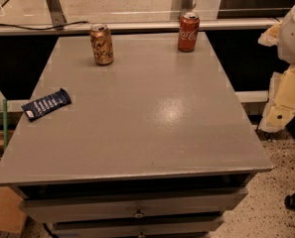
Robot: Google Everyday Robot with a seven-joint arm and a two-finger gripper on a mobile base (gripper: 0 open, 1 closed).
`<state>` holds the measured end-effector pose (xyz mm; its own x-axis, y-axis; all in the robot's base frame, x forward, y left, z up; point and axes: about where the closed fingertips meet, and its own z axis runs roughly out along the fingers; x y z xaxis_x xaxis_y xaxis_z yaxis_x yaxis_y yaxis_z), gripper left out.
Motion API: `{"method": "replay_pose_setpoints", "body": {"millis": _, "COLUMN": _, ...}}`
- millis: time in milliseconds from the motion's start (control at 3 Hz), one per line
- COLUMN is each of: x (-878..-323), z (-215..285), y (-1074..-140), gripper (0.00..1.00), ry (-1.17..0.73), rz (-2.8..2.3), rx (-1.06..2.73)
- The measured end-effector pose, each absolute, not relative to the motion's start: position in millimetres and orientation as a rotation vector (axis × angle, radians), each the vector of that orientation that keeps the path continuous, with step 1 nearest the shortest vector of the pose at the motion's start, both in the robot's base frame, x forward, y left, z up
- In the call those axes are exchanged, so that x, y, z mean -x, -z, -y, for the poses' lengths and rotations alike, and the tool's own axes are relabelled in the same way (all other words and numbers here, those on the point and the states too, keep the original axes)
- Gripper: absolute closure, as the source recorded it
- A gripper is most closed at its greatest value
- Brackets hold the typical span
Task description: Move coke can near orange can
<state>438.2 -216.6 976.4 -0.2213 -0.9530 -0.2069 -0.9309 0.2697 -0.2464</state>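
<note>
The coke can [188, 31], red with white script and a silver top, stands upright at the far right of the grey table top [137, 113]. The orange can [102, 44], golden-orange with dark lettering, stands upright at the far left, roughly a can's height nearer to me. The two cans are well apart, with bare table between them. My gripper [285, 99] shows as white and cream parts at the right edge of the view. It is off the table's right side, higher than the coke can and far from both cans, and holds nothing that I can see.
A dark blue snack packet [46, 103] lies flat near the table's left edge. Drawers [137, 209] run under the front edge. A metal rail and glass wall [137, 26] stand right behind the table. Boxes [0, 182] sit on the floor at the left.
</note>
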Motion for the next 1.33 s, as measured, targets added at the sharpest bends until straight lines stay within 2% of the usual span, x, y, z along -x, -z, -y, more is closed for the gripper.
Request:
{"method": "replay_pose_setpoints", "body": {"millis": 667, "x": -447, "z": 217, "y": -974, "gripper": 0.0, "ry": 0.114, "rz": -2.174, "rx": 1.746}}
{"method": "replay_pose_setpoints", "body": {"millis": 1333, "x": -522, "z": 230, "y": -923, "gripper": 0.0, "ry": -0.071, "rz": -2.116, "rx": 1.619}}
